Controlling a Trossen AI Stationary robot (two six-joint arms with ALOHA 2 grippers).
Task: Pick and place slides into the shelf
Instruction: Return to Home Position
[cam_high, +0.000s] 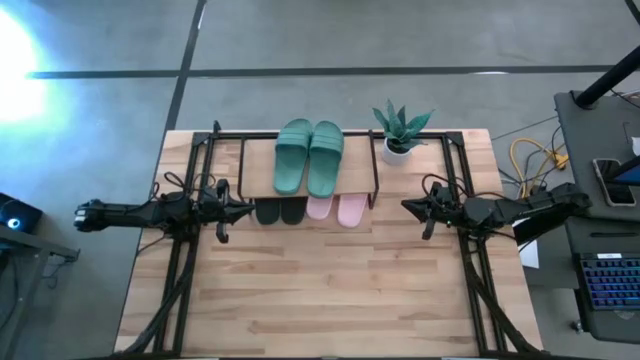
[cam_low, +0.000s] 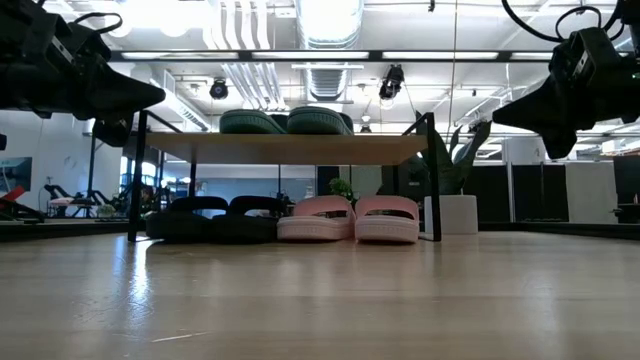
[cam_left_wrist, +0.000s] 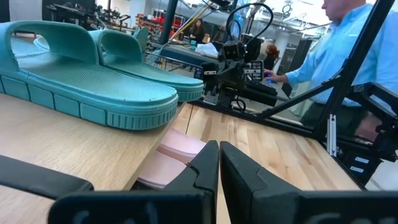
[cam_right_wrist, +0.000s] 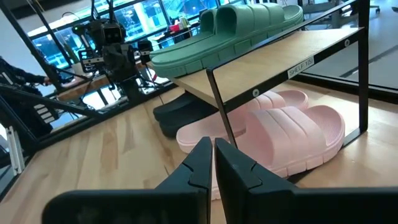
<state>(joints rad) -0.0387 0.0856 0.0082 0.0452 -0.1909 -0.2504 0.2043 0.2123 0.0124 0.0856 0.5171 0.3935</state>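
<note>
The shelf (cam_high: 260, 172) stands at the table's far middle. A green pair of slides (cam_high: 309, 155) lies on its wood top board. Under the board, a black pair (cam_low: 210, 219) and a pink pair (cam_low: 350, 220) rest with their soles on the table. My left gripper (cam_high: 247, 210) hovers shut left of the shelf, pointing level toward it. My right gripper (cam_high: 407, 207) hovers shut right of the shelf, pointing back at it. Both hold nothing. In the wrist views, the shut fingers of the left gripper (cam_left_wrist: 219, 163) and the right gripper (cam_right_wrist: 212, 158) show.
A small potted plant (cam_high: 400, 132) stands on the table just right of the shelf's far end. Black frame rails (cam_high: 180, 270) run along both table sides. The near half of the wood table (cam_high: 330, 300) lies bare. A person in a blue shirt (cam_left_wrist: 348, 50) stands beyond the table.
</note>
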